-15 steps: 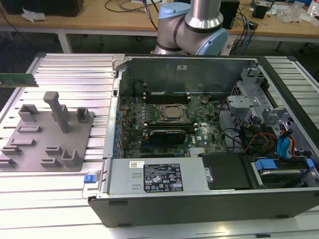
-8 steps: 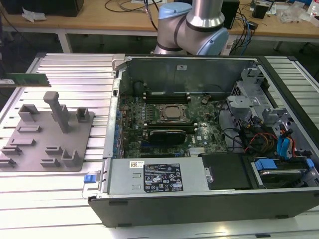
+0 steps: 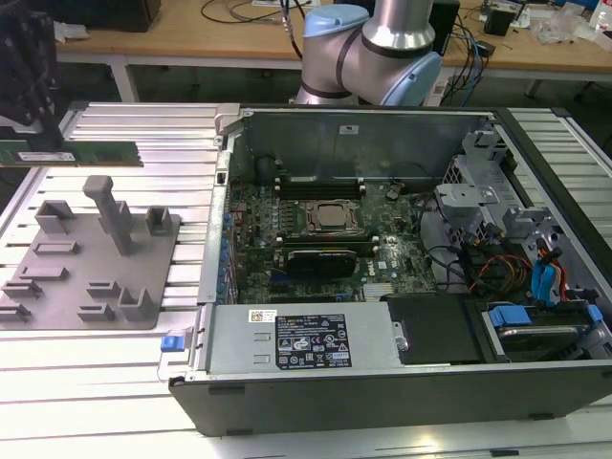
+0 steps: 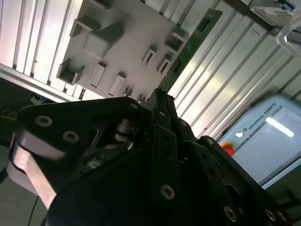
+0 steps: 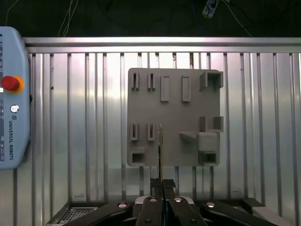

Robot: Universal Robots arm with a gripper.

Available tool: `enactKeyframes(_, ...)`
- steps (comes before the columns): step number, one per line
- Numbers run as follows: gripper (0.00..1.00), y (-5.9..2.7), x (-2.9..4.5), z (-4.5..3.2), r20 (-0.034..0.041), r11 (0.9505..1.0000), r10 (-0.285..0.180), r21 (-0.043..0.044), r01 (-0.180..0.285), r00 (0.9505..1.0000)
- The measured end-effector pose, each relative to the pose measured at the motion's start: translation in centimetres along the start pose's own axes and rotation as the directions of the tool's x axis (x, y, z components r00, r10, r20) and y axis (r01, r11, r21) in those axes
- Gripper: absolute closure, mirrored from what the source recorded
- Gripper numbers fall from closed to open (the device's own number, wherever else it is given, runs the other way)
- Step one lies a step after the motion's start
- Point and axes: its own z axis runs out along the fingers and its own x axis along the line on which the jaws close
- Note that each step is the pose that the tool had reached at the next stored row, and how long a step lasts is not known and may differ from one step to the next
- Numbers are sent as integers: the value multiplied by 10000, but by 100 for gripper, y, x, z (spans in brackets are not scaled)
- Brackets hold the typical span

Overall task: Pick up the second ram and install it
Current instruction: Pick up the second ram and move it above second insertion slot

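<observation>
Black gripper [image 4: 160, 96] fills the foreground in the second wrist view, fingers [image 4: 164, 136] closed down to a narrow nip near the middle of the second ram [image 4: 190, 47]. The green stick runs straight out from the fingertips, away from the gripper body, over the edge of the grey fixture plate [image 4: 127, 47]. First wrist view: gripper [image 5: 162, 181] pinched tight, second ram [image 5: 161, 146] seen edge-on as a thin line rising from between the fingertips across the fixture plate [image 5: 174, 117]. Teach pendant [image 5: 11, 122] lies on the ribbed metal table [image 5: 84, 117], well apart from the plate. Exterior view: gripper [image 3: 40, 139] at the exterior view's far left, second ram [image 3: 96, 154] held level and clear of the table [image 3: 124, 129], sticking out toward the exterior view's right, above and behind the fixture plate [image 3: 57, 287]. Open computer case [image 3: 382, 382] sits to the exterior view's right, motherboard [image 3: 325, 220] exposed, well apart from the held stick. Arm base [image 3: 373, 48] stands behind the case.
</observation>
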Motion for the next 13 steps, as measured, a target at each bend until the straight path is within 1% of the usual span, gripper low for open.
enactKeyframes(2, 91, -170, -2, -8, 0, 10000, 0, -1, 0, 10000)
enactKeyframes(4, 91, -239, -4, -11, 0, 10000, 0, -1, 0, 10000)
enactKeyframes(5, 91, -309, -4, -15, -1, 10000, -1, -1, 1, 10000)
enactKeyframes(7, 91, -421, -6, -20, 0, 10000, -1, -1, 1, 10000)
enactKeyframes(8, 91, -453, -6, -21, 0, 10000, 0, -1, 0, 10000)
enactKeyframes(9, 91, -510, -7, -24, 0, 10000, -1, -1, 1, 10000)
enactKeyframes(11, 91, -696, -10, -32, 0, 10000, 0, -2, 0, 10000)
enactKeyframes(13, 91, -828, -12, -39, -1, 10000, -1, -3, 1, 10000)
